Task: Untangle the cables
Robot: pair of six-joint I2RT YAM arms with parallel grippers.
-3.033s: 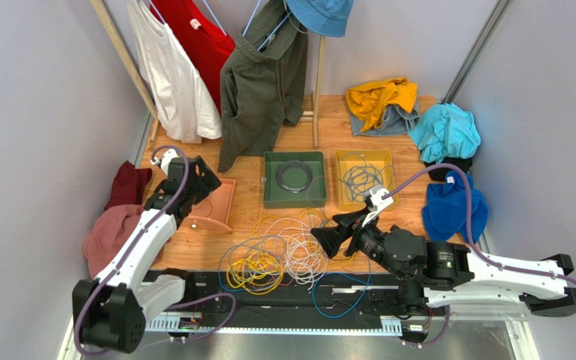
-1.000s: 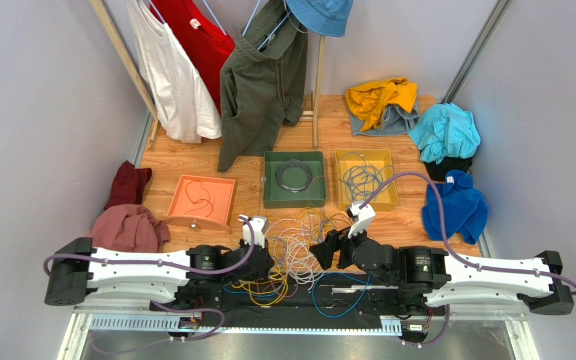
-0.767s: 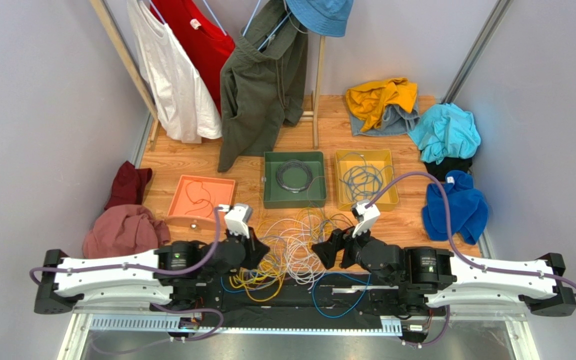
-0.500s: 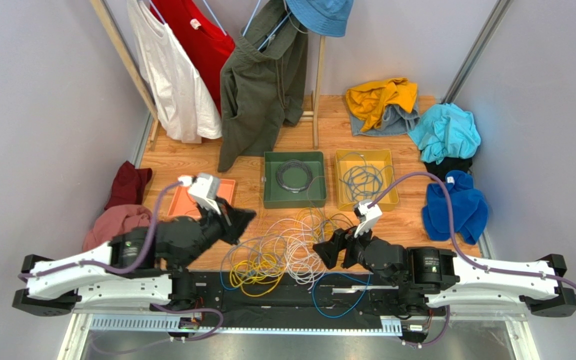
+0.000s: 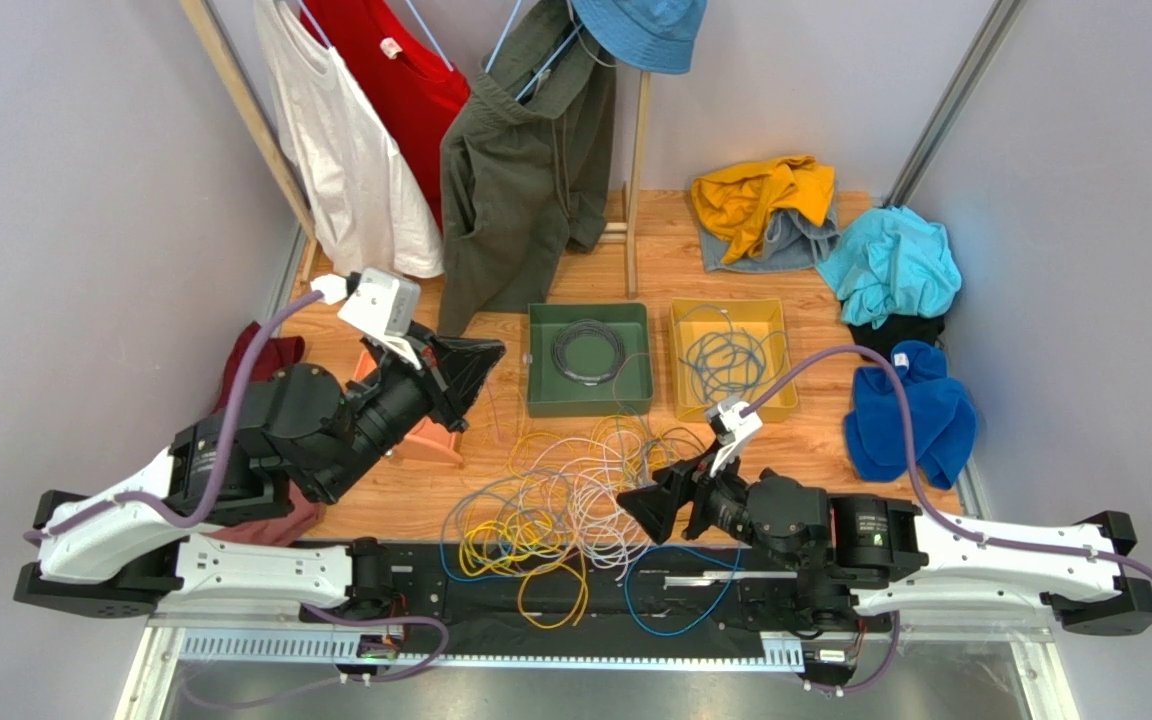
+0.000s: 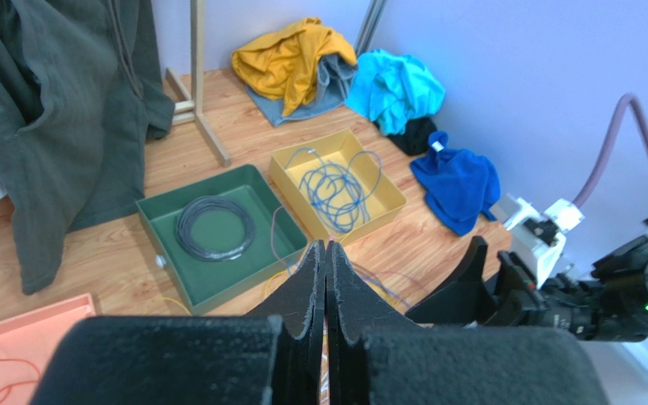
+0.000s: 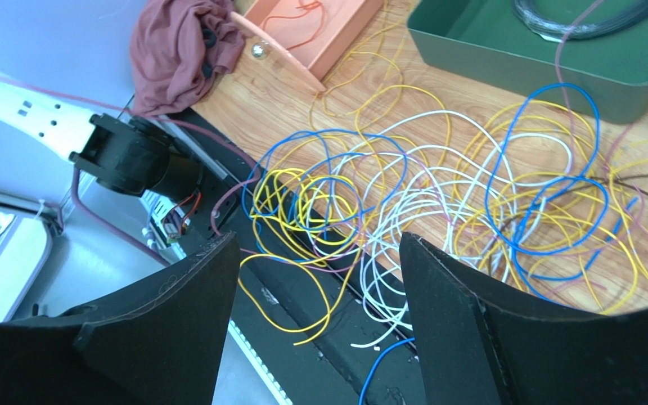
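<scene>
1. Top camera: fixed high behind the table's [image 5: 687,270] near edge. It looks down and forward over the whole surface to the far wall.
2. Left wrist camera: raised over the left side, facing the far right corner past the left gripper [image 6: 327,253], whose fingers are pressed together. The view is wide and distant.
3. Right wrist camera: low and close over the cables [image 7: 437,194] at the near edge. It faces the left edge between the spread fingers of the right gripper [image 7: 319,253].
4. All three views share the green tray [image 5: 588,311].

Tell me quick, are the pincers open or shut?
Left pincer: shut; whether it holds anything cannot be told.
Right pincer: open, holding nothing.
</scene>
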